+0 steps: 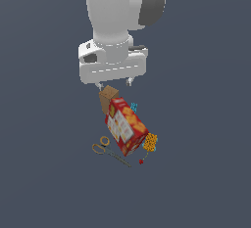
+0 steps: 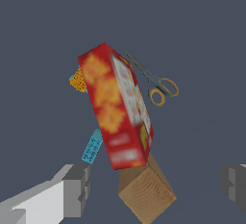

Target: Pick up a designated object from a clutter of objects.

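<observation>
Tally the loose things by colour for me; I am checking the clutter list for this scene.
Brown: 1, the wood block
Red: 2, the cracker box and a small red bit
Yellow-handled: 1, the scissors
Orange: 1, a small piece
Blue: 1, a small piece
Total: 6

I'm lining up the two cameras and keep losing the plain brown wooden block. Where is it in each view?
Exterior view: the plain brown wooden block sits just below the hand, at the far end of the red printed cracker box.
Wrist view: the block lies between the open fingers, low in the picture.
Shared landmark: the cracker box, which touches the block in both.
</observation>
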Controlling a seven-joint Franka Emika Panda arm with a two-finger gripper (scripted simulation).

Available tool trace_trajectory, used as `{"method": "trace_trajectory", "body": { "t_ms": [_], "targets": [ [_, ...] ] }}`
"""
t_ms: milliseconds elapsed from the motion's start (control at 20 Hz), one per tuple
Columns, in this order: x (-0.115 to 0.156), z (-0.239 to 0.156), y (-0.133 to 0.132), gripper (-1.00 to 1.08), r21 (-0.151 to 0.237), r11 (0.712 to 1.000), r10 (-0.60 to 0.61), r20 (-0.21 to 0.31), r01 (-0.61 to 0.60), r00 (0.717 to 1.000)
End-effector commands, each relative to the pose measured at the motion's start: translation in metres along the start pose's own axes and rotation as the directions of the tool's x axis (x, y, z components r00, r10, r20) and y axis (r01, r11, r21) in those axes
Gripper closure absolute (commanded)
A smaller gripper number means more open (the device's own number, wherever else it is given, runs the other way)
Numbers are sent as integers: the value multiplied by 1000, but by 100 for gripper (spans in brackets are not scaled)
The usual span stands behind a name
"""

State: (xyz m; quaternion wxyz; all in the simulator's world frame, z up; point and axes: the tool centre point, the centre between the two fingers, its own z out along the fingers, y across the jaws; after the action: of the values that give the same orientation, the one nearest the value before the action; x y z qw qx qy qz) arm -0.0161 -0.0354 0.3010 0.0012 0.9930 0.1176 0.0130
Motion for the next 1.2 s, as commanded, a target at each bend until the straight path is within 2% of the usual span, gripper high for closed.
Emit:
{"method": "trace_trajectory", "body": {
  "t_ms": [0, 250, 550, 850, 1150],
  "targets": [
    [-7, 9, 3, -92, 0, 999, -55, 2, 55, 999],
    [-22, 26, 8, -92, 0, 986, -165, 7, 165, 986],
    [-41, 46, 14, -92, 2, 956, -295, 11, 295, 955],
    [-61, 65, 17, -92, 7, 908, -420, 15, 420, 907],
    [-81, 84, 20, -92, 12, 845, -534, 16, 534, 845]
  ]
}}
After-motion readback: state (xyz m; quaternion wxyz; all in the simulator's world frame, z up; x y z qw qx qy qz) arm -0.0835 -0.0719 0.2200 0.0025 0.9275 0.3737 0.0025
